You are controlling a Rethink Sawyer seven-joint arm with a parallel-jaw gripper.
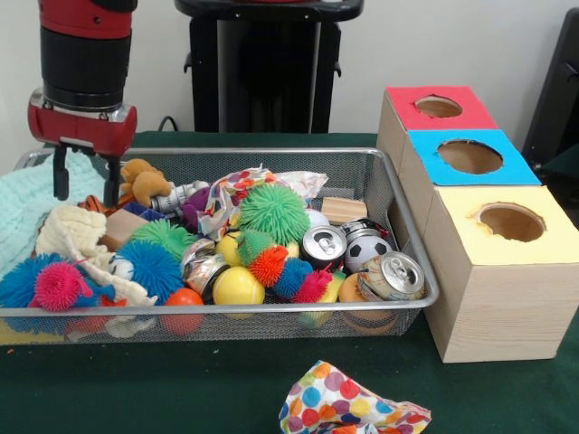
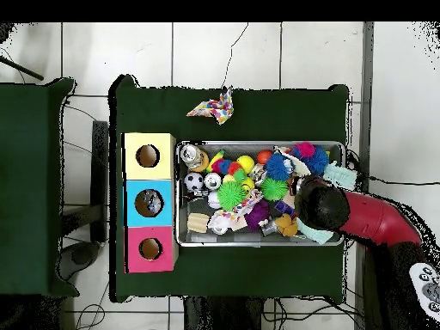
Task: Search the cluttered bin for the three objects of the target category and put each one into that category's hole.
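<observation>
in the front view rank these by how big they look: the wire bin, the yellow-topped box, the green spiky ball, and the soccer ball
1. Wire bin.
2. Yellow-topped box, though it is nearer the camera than most of the bin.
3. Green spiky ball.
4. Soccer ball, smallest and partly hidden by cans.

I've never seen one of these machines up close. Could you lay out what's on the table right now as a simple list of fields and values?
Arm: red and black, reaching down over one end of the bin
Claw: open, empty, just above the clutter
Bin: silver wire mesh basket, packed full
Contents: spiky green ball, yellow ball, mini soccer ball, drink cans, wooden block, cloths
Boxes: red-topped, blue-topped, yellow-topped, each with one round hole
Outside the bin: polka-dot cloth on the green table cover
</observation>
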